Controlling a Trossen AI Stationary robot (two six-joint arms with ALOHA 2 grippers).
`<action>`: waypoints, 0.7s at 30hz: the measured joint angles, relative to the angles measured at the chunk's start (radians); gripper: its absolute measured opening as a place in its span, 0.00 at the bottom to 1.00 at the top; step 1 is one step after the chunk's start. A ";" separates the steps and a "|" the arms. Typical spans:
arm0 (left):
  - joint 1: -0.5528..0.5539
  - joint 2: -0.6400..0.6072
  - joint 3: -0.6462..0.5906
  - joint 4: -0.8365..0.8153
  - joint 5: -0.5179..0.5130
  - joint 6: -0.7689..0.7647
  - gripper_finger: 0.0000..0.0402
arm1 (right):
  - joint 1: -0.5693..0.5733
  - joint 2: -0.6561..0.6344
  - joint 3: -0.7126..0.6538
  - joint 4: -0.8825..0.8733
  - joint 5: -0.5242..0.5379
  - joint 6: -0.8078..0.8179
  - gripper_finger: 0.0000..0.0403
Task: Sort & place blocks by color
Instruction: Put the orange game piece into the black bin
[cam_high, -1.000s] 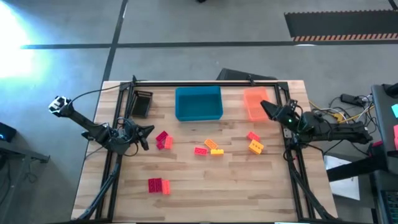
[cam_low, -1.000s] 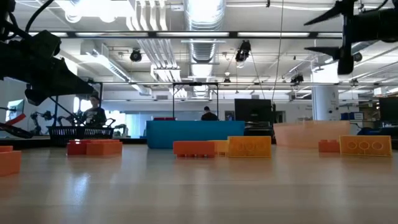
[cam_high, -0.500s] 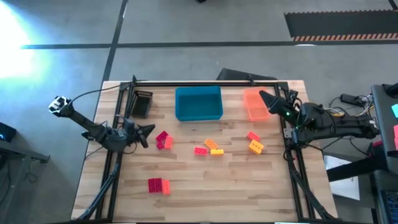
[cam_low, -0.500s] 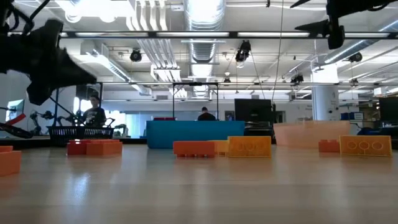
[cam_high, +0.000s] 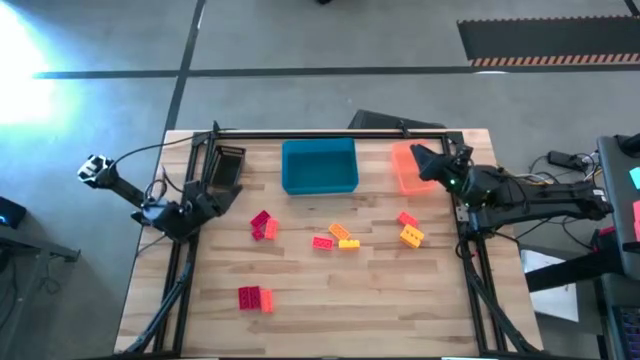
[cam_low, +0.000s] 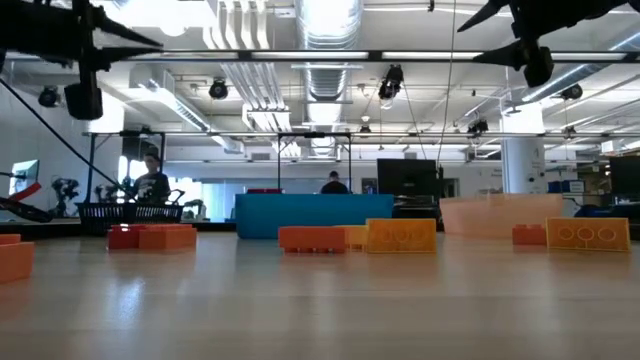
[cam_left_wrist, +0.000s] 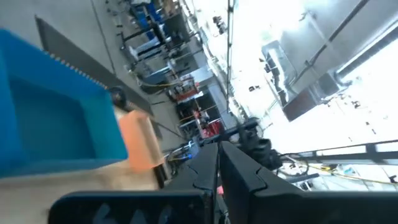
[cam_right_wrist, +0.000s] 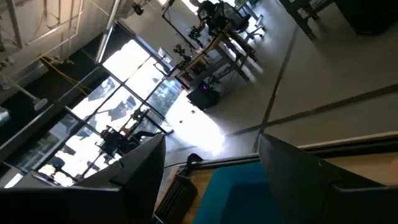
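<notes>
Both grippers hang above the table with nothing in them: the left gripper (cam_high: 222, 191) sits over the left edge with its fingers pressed together, as the left wrist view shows, and the right gripper (cam_high: 421, 160) hovers over the orange tray (cam_high: 403, 176) with its fingers spread wide apart. Three trays stand along the far edge of the wooden table (cam_high: 330, 300): one black tray (cam_high: 232, 159) on the left, one blue tray (cam_high: 319, 166) in the middle and the orange one on the right. All the blocks lie loose on the tabletop, none in a tray, in four small groups. Two pink-magenta blocks touch a red block (cam_high: 271, 229) just right of the left gripper. Near the front left, a third magenta block (cam_high: 249, 296) lies against an orange block (cam_high: 267, 300). At the centre are three: a red block (cam_high: 322, 242), an orange block (cam_high: 339, 232) set at a slant, and a yellow block (cam_high: 349, 244). Towards the right, just in front of the orange tray, a red block (cam_high: 406, 219) lies beside a yellow-orange block (cam_high: 411, 236). That makes ten blocks that I can count, though the exact hues are hard to tell.
</notes>
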 joint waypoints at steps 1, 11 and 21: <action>0.000 0.008 0.021 -0.001 0.000 0.021 0.00 | 0.000 0.000 0.000 0.000 0.000 -0.018 0.61; 0.000 0.194 0.244 -0.019 -0.088 0.049 0.00 | 0.000 -0.002 -0.001 0.003 -0.010 -0.051 0.60; 0.044 0.461 0.377 -0.016 -0.126 -0.032 0.00 | 0.000 -0.008 -0.001 0.009 -0.010 -0.152 0.60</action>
